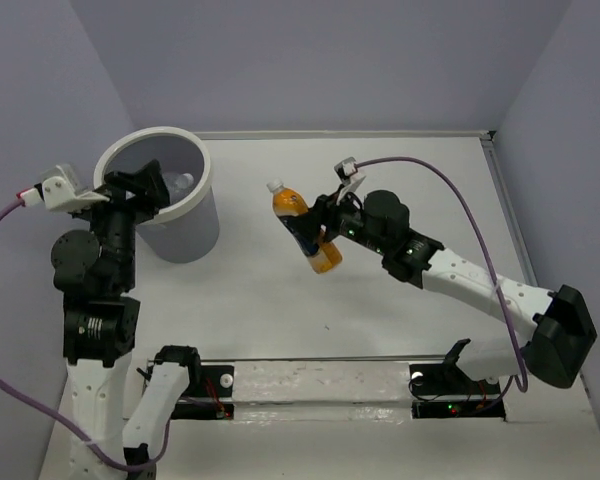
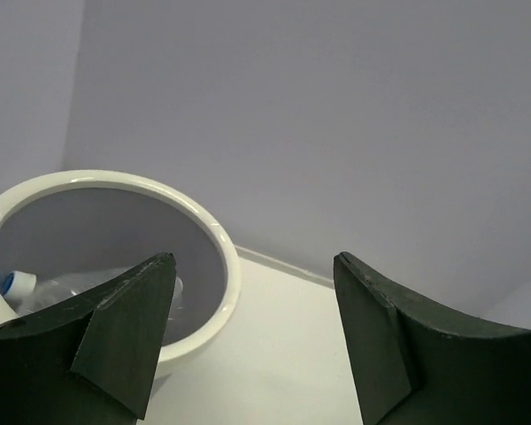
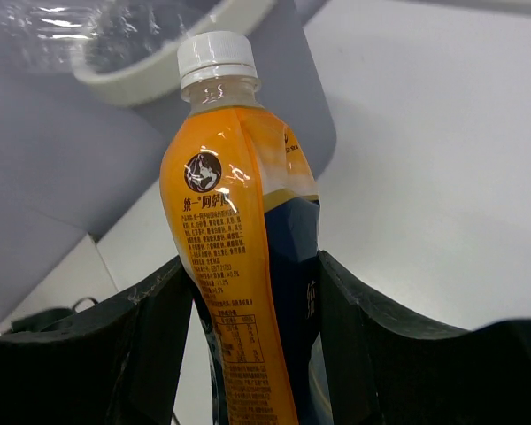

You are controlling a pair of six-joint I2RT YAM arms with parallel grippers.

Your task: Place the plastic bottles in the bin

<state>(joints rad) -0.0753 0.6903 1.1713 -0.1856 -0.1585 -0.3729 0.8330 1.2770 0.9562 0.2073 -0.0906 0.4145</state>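
Overhead, the white bench (image 1: 400, 180) carries the bin (image 1: 185, 238) at its far left corner, light-grey wall under a thick white rim. Right of the bin and well apart from it, the orange bottle (image 1: 290, 205) is held tilted over the bench, its white top pointing toward the bin, with the right tool (image 1: 318, 228) clamped on its dark-labelled middle. The left tool (image 2: 252, 266) hangs over the bin's mouth, fingers apart and holding nothing. Inside the bin lie see-through ribbed bottles (image 2: 80, 283), one with a blue cap (image 2: 7, 283).
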